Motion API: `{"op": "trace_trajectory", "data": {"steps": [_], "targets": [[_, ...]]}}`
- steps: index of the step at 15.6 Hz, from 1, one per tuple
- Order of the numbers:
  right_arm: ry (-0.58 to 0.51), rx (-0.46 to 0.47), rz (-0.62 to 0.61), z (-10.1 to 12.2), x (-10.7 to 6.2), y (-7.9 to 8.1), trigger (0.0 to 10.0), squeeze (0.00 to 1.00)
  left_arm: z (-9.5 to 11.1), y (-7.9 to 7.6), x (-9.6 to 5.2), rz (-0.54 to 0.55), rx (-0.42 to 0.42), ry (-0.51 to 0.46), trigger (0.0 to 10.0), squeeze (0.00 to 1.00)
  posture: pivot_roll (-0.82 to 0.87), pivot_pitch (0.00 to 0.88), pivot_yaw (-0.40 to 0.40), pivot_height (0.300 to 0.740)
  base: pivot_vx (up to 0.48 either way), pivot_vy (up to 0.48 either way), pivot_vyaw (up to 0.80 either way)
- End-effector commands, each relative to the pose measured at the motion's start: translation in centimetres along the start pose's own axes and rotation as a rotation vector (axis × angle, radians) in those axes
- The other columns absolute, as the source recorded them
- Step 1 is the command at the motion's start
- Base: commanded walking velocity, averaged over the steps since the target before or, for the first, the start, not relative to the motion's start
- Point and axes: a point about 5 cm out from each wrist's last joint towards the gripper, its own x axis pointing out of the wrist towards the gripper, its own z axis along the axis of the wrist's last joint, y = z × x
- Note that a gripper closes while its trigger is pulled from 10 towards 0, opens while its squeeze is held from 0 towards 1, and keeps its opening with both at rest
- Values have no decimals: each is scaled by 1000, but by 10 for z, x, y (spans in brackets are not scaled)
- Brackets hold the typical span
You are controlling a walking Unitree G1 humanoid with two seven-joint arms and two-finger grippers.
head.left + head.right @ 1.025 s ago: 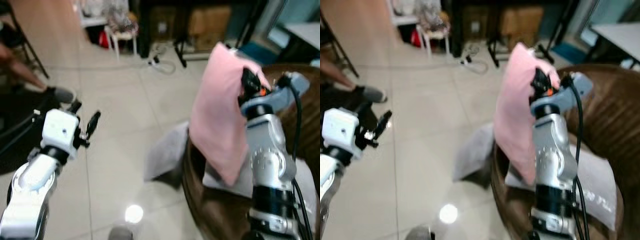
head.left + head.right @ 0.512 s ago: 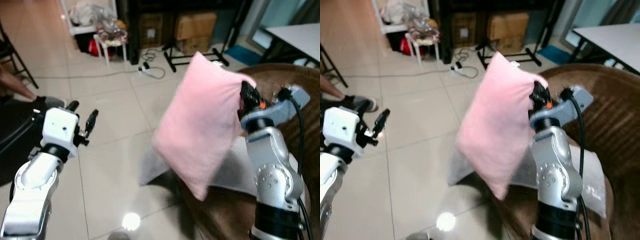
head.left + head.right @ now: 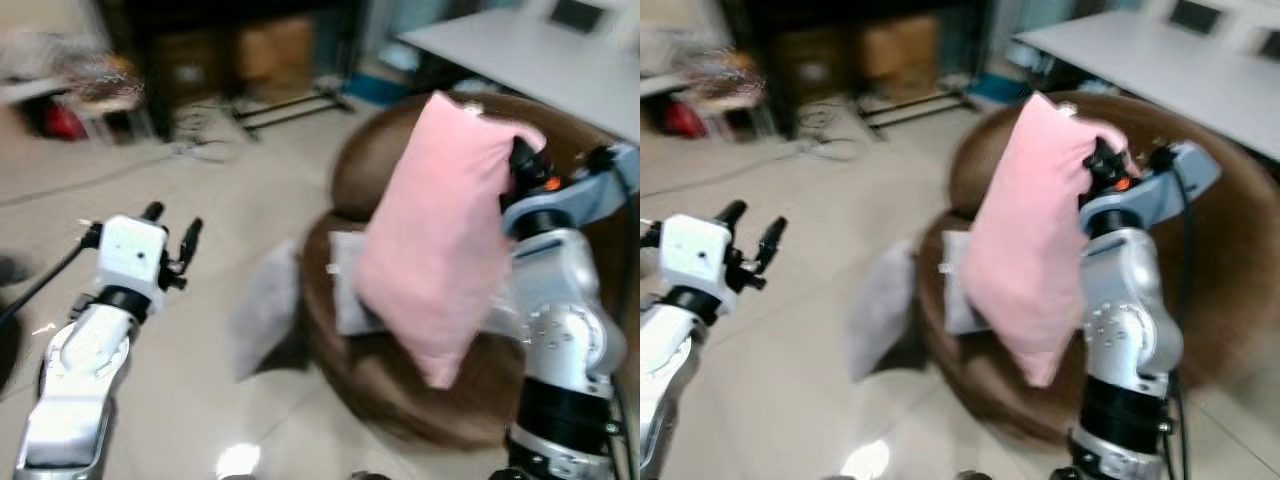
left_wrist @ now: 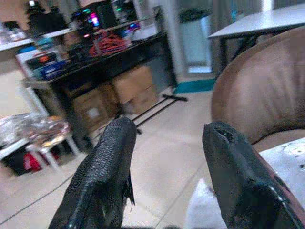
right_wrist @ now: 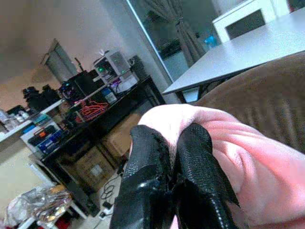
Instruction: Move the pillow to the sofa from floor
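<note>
A pink pillow [image 3: 440,235] hangs in the air by its top corner, over the seat of a round brown sofa [image 3: 400,375]. My right gripper [image 3: 522,165] is shut on that corner; the right wrist view shows the black fingers [image 5: 155,164] pinching pink fabric [image 5: 248,162]. A grey-white cushion [image 3: 345,280] lies on the sofa seat behind the pillow. My left gripper [image 3: 170,232] is raised at the left over the tiled floor, open, with nothing between its fingers [image 4: 107,162].
A light grey cushion [image 3: 262,310] leans against the sofa's front on the floor. A white table [image 3: 530,60] stands behind the sofa. A dark desk with cardboard boxes [image 3: 270,50], a metal stand and cables stands at the far wall.
The camera has swung to the right, so the sofa now sits in the right half of the picture. The pillow hangs more upright from my right gripper. The left gripper stays raised and open.
</note>
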Motion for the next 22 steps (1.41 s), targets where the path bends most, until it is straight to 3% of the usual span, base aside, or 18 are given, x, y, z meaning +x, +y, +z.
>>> {"op": "trace_trajectory", "data": {"steps": [1, 4, 7, 10, 17, 22], "targets": [[-29, -18, 48, 9, 3, 11, 10000, 0, 0, -2, 0, -4, -2, 0, 10000, 0, 47, 0, -39, 740, 0, 0, -800], [79, -112, 98, -13, -1, 13, 10000, 0, -1, -1, -3, -6, 0, 4, 10000, 0, 51, 0, -43, 740, 272, 0, -494], [115, -145, 103, -25, -6, 9, 10000, 0, -3, -2, -5, -6, 3, 9, 10000, 0, 51, 0, -46, 740, 331, 0, 0], [120, -137, 95, -26, -5, 9, 10000, 0, -2, -3, -4, -10, 6, 9, 10000, 0, 52, 0, -47, 740, 341, 0, -196], [92, -150, 56, -21, 1, 3, 10000, 0, -2, -5, -4, -21, 12, 10, 10000, 0, 54, 0, -54, 740, 343, 0, -800], [79, -124, 149, -18, 2, 16, 10000, 0, -2, -7, -4, -28, 13, 4, 10000, 0, 55, 0, -60, 740, 343, 0, -638]]}}
